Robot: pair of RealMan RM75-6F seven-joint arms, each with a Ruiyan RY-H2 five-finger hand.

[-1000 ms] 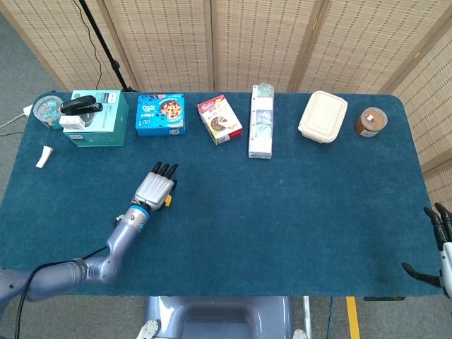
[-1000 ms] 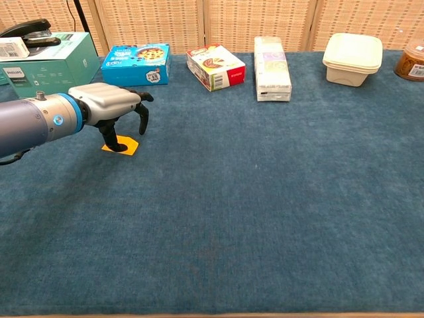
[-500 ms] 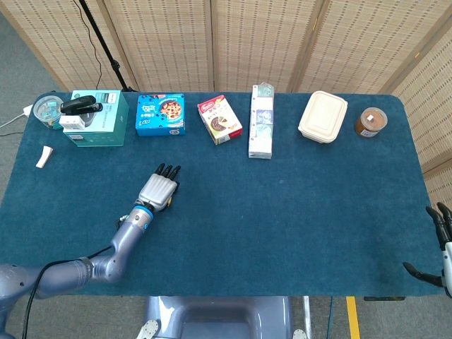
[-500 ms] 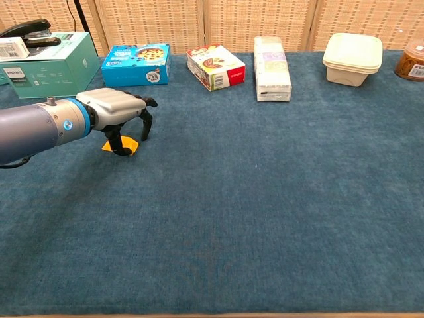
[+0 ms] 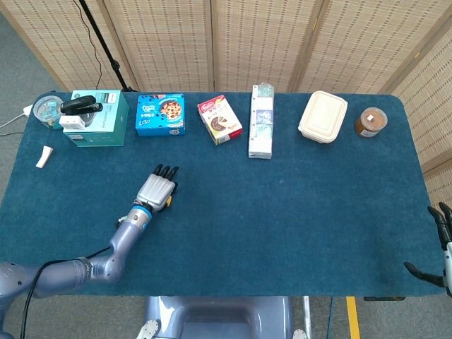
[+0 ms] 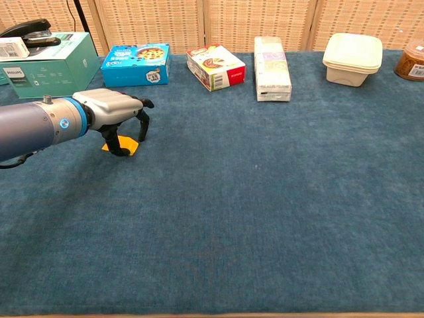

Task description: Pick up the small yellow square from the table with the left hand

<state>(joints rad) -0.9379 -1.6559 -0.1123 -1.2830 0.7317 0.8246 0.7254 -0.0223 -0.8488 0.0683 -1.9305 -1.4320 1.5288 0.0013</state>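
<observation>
The small yellow square (image 6: 128,143) lies flat on the blue tablecloth at the left. In the head view only a sliver of the yellow square (image 5: 168,201) shows beside the heel of the palm, on the thumb side. My left hand (image 6: 111,109) arches over it, palm down. Its fingertips (image 6: 142,132) point at the cloth behind the square and the thumb tip stands on or at the square's near edge. The square is not lifted. From above, the left hand (image 5: 157,189) covers most of it. My right hand (image 5: 443,244) hangs off the table's right edge, fingers spread, holding nothing.
Along the far edge stand a teal box (image 5: 99,118) with a stapler on it, a blue cookie box (image 5: 160,114), a small red-white box (image 5: 219,119), a tall white pack (image 5: 260,121), a white lidded container (image 5: 323,116) and a brown jar (image 5: 370,121).
The left hand has sunk a little and its fingers have drawn in closer around the square. The square still lies flat in the same spot. The right hand has barely moved.
</observation>
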